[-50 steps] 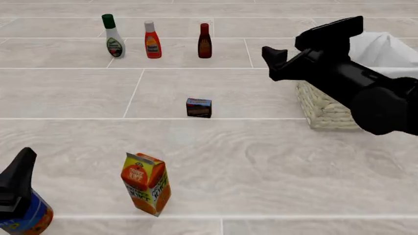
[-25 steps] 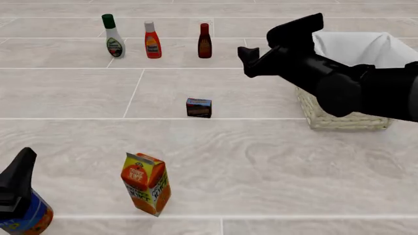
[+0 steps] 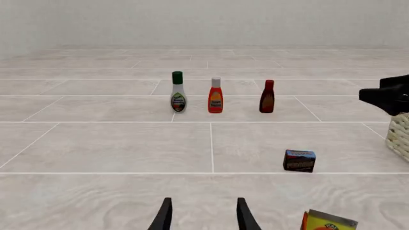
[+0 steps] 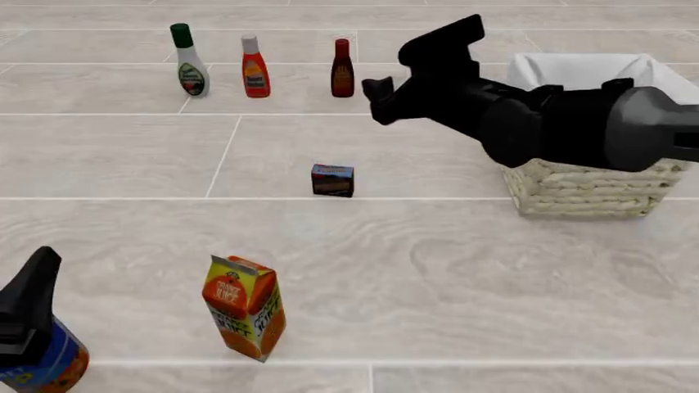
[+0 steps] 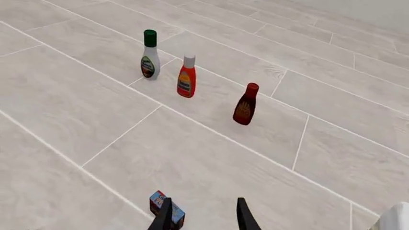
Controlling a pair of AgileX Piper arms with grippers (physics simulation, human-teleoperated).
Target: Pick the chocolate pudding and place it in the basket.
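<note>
Right gripper [image 4: 377, 88]: fingers parted, nothing between them — raised above the table [image 4: 459, 270], beyond and to the right of the chocolate pudding [image 4: 332, 180]. The pudding box stands upright on the table, untouched, well left of the basket [image 4: 584, 190], which the right arm partly covers. Left gripper [image 3: 203, 215]: fingers parted and empty, low at the near left by the orange juice carton [image 4: 245, 306]. Far row — dressing bottle [image 4: 189, 61], red bottle [image 4: 254, 67], dark sauce bottle [image 4: 342, 70].
</note>
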